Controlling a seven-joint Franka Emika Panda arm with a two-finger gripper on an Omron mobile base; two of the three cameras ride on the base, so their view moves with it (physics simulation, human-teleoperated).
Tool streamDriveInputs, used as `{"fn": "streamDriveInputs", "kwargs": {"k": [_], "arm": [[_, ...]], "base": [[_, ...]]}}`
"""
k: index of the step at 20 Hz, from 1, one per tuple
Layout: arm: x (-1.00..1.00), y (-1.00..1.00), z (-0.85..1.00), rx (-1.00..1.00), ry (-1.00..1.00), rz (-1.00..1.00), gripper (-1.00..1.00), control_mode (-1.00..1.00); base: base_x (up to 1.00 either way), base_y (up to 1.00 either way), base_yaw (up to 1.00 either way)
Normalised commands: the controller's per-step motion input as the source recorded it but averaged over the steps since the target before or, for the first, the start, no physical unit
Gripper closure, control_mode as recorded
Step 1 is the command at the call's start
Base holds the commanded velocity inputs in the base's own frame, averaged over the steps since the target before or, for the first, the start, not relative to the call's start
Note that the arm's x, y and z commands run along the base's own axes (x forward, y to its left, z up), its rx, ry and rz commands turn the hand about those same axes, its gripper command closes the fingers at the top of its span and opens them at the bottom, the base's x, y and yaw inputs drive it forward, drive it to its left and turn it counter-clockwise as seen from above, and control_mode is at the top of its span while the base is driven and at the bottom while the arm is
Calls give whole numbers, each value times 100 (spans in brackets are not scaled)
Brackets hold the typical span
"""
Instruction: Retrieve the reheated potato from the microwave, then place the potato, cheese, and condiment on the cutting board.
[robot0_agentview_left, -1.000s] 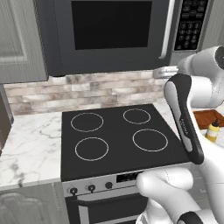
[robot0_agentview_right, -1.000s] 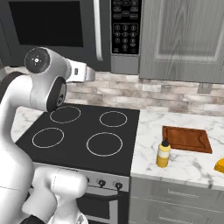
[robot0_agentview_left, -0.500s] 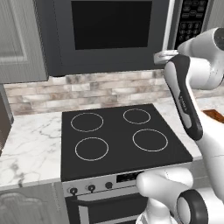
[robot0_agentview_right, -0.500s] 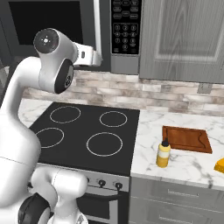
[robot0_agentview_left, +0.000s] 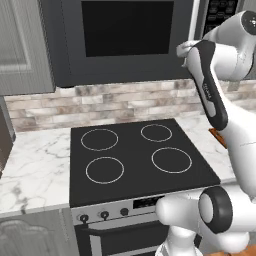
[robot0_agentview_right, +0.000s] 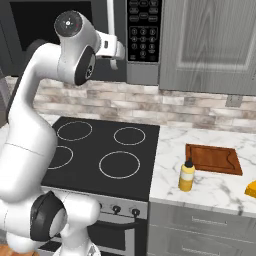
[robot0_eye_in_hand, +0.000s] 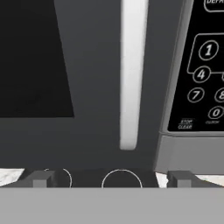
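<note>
Microwave (robot0_agentview_left: 125, 40) is hanging above the stovetop (robot0_agentview_left: 135, 157) with its dark glass door shut, so you are not seeing the potato; in your hand view the long grey handle (robot0_eye_in_hand: 131, 74) is running down just ahead of the gripper (robot0_eye_in_hand: 109, 179), with the keypad (robot0_eye_in_hand: 205, 74) to its right; the two fingertips (robot0_eye_in_hand: 39, 179) are standing wide apart, gripping nothing, one on each side of the handle's lower end but not touching it; in your right base view the gripper (robot0_agentview_right: 114, 52) is sitting raised at the level of the microwave door, beside the keypad; moving right along the marble counter (robot0_agentview_right: 220, 187), you are looking at the condiment (robot0_agentview_right: 187, 176), a yellow squeeze bottle standing upright just beside the front left corner of the cutting board (robot0_agentview_right: 214, 159); the board is lying flat and bare; the cheese (robot0_agentview_right: 251, 189) is showing as a yellow-orange chunk at the right edge, near the board's front right corner.
</note>
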Motion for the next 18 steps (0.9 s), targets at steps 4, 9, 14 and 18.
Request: {"fn": "streamDriveInputs", "kwargs": {"k": [4, 9, 14, 18], "arm": [[48, -15, 16, 0, 0, 0, -100, -100], [54, -8, 6, 0, 0, 0, -100, -100], [52, 0, 0, 0, 0, 0, -100, -100], [52, 0, 0, 0, -1, 0, -100, -100]], "base": [[0, 0, 0], [0, 0, 0], [0, 0, 0], [0, 0, 0]]}}
